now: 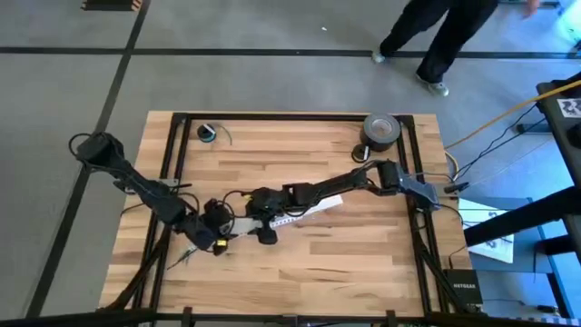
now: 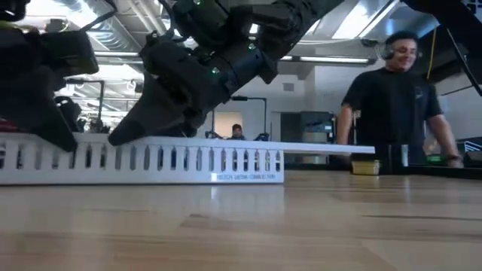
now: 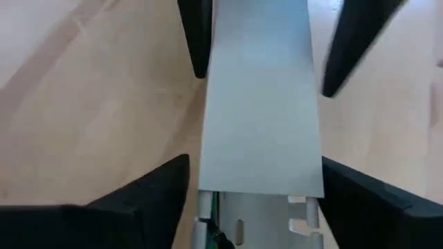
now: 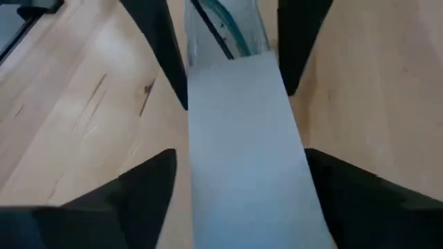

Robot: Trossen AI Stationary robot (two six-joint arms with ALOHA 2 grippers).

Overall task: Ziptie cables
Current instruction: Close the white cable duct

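Looking down, we see both arms meet over the white slotted duct (image 1: pixel 304 211) at the middle of the table (image 1: pixel 363 263), the left gripper (image 1: pixel 216 238) at its near-left end and the right gripper (image 1: pixel 263 227) just beside it. Each wrist view shows that arm's jaws spread wide, straddling the flat white lid (image 3: pixel 261 104) without gripping it. Past the lid's edge, inside the duct, we see the cables (image 4: pixel 225 17) and the ziptie (image 4: pixel 213 31).
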